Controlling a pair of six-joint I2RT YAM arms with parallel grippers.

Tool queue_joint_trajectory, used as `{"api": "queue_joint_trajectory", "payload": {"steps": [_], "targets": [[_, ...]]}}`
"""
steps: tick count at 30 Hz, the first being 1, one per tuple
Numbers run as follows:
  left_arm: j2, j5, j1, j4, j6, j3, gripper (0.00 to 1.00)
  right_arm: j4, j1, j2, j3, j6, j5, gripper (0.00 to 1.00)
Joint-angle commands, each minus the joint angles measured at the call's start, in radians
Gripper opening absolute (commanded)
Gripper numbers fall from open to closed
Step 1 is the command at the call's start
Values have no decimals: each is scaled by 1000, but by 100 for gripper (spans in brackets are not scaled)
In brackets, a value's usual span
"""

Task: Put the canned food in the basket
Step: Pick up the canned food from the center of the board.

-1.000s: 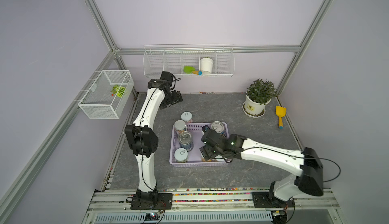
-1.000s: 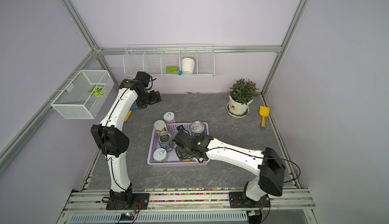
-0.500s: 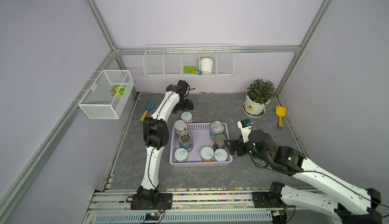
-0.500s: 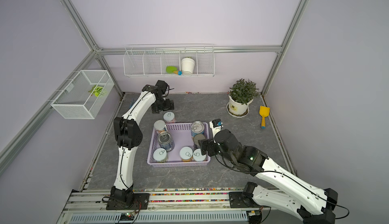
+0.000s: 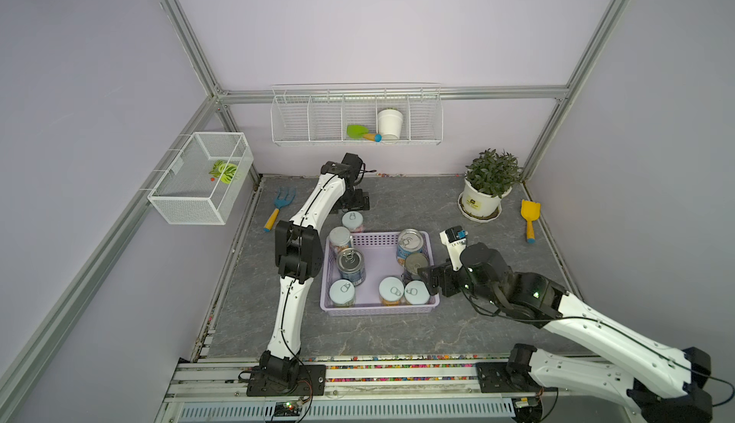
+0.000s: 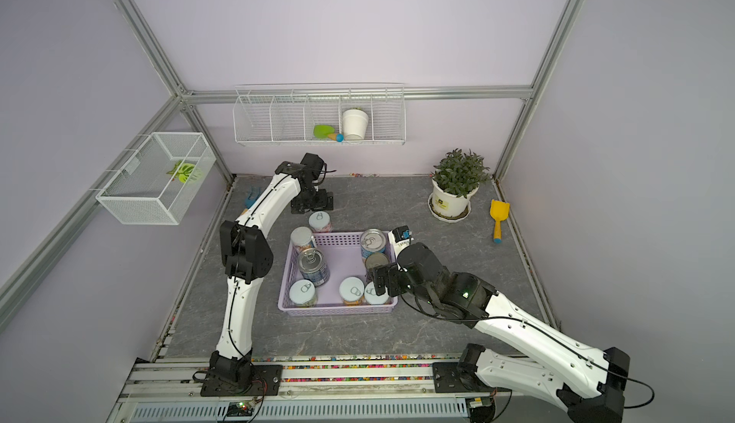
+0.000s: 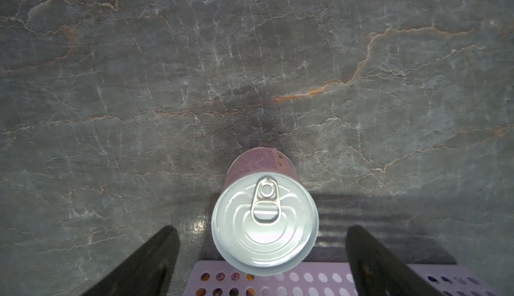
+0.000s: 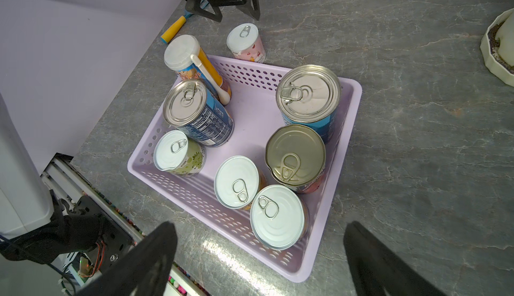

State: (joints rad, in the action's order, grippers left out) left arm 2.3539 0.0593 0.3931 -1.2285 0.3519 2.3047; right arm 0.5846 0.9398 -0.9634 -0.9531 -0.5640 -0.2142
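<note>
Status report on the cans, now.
Jaws open, empty: left gripper by the pink can, right gripper at the basket side. Seven cans in; pink can outside, beyond the far rim. Nothing in the way.

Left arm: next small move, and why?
Probably lower the left tool around the pink can and close. That can stands on the table just outside the basket, behind its far wall. The open tool hangs above it, and the left wrist view shows the can between the fingers.
</note>
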Motion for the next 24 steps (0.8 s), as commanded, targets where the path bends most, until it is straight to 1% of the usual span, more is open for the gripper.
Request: {"api": "queue_joint_trajectory", "payload": {"steps": [1, 3, 6, 9, 15, 20, 24], "targets": [[27, 41, 3, -9, -20, 7, 98, -7, -4, -13, -14, -3, 6, 98], [31, 55, 8, -12, -21, 11, 98, -5, -4, -12, -15, -2, 7, 98], [29, 121, 24, -20, -18, 17, 98, -8, -4, -6, -12, -1, 5, 98], [28, 104, 30, -11, -26, 2, 99, -9, -4, -7, -12, 0, 7, 98], [70, 75, 47, -20, -36, 9, 99, -10, -5, -15, -10, 1, 7, 98], [121, 115, 47, -73, -19, 51, 99, -10, -4, -17, -10, 3, 12, 98], [143, 113, 47, -77, -16, 52, 99, -11, -5, -17, -10, 3, 13, 98]]}}
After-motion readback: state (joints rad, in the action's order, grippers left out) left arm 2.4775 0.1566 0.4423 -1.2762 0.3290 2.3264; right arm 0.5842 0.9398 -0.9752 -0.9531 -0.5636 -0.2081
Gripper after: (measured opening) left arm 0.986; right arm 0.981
